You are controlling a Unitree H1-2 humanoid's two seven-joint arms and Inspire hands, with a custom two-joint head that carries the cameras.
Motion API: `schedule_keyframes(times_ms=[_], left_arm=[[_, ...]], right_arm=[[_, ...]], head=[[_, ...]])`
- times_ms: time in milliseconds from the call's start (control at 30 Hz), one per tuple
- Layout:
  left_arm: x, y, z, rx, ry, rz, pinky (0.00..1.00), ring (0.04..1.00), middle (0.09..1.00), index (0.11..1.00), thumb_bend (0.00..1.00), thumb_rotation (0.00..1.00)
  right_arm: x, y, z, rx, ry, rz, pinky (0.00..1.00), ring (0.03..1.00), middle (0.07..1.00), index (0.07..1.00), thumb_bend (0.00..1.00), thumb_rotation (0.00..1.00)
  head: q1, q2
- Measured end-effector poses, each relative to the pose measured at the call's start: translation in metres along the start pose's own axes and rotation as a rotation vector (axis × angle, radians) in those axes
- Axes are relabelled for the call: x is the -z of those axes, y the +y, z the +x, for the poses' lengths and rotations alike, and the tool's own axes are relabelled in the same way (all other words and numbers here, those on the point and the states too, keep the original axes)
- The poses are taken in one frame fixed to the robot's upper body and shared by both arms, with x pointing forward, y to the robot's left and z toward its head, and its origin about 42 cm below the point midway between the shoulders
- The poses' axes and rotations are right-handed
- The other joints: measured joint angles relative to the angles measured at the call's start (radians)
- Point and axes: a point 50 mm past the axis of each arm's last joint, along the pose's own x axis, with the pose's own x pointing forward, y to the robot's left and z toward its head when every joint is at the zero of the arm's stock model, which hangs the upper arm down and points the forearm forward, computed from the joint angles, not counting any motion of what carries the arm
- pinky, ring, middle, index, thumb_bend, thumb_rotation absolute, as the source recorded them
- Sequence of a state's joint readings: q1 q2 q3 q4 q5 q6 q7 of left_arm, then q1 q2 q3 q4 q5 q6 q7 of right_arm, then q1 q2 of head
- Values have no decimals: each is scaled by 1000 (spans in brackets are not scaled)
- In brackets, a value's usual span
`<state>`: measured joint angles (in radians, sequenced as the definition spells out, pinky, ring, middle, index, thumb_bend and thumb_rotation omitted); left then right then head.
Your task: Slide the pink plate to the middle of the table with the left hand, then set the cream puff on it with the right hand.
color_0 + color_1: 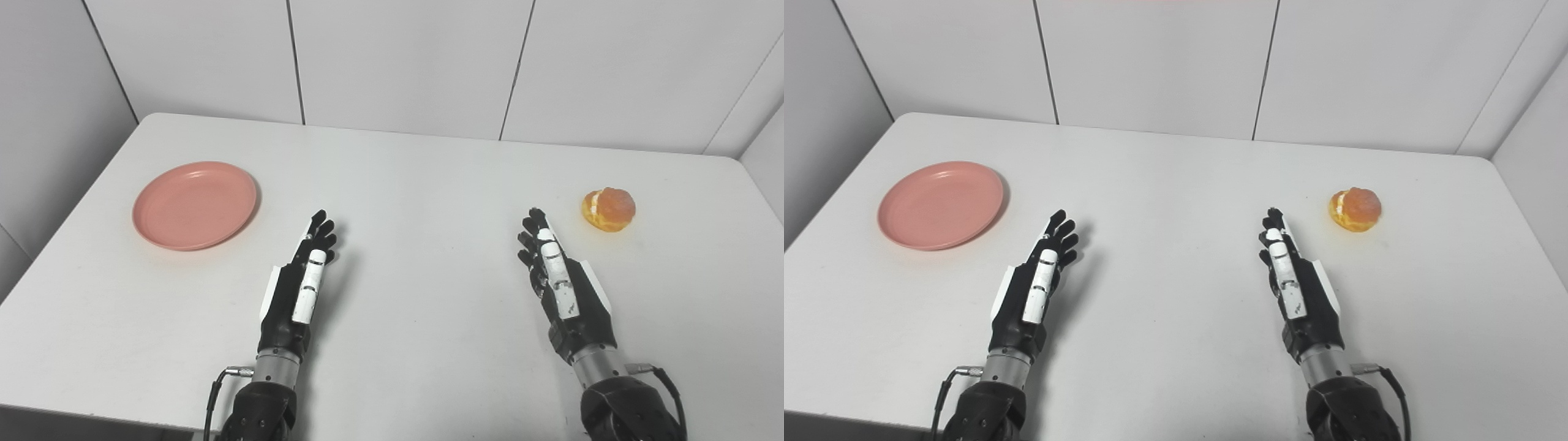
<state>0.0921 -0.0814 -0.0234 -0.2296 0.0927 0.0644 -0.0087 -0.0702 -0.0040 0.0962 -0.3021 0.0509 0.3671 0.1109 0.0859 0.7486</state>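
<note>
- Pink plate (195,204) is seen at bench (404,184) left, empty; cream puff (608,209) far right.
- Left hand (298,278) and right hand (560,275) are held empty, fingers extended.
- Plate rim should be pressed lightly and pushed flat toward centre.

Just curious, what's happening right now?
Both hands, left and right, open, holding nothing. Plate far left, puff far right, untouched. Nothing between.

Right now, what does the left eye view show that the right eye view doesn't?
Only the left eye view: more of the left wall.
Only the right eye view: a wider stretch of the right wall and the table's right edge.
Both: the pink plate at far left, the cream puff at far right, the open left hand and right hand between them.
</note>
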Motion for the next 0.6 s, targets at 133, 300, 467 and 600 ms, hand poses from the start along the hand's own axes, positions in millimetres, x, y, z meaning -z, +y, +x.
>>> schedule_keyframes(times_ms=[133, 300, 467, 600], left_arm=[[0, 0, 0, 1, 1, 2, 929, 935, 951, 936, 480, 1000], [2, -5, -1, 12, 5, 20, 932, 939, 944, 930, 469, 1000], [11, -22, -2, 33, 28, 65, 928, 927, 926, 918, 455, 1000], [15, -31, -4, 9, 22, 61, 882, 913, 919, 906, 453, 1000]], right_arm=[[0, 0, 0, -1, 0, -1, 1000, 1000, 1000, 1000, 359, 1000], [3, -3, -2, -3, 11, 4, 1000, 1000, 1000, 1000, 361, 1000], [12, -17, -8, 2, 25, 11, 1000, 1000, 1000, 1000, 335, 1000], [21, -30, -9, 10, 21, 17, 1000, 1000, 1000, 1000, 329, 1000]], head=[[41, -34], [184, -110], [296, -190], [365, -253]])
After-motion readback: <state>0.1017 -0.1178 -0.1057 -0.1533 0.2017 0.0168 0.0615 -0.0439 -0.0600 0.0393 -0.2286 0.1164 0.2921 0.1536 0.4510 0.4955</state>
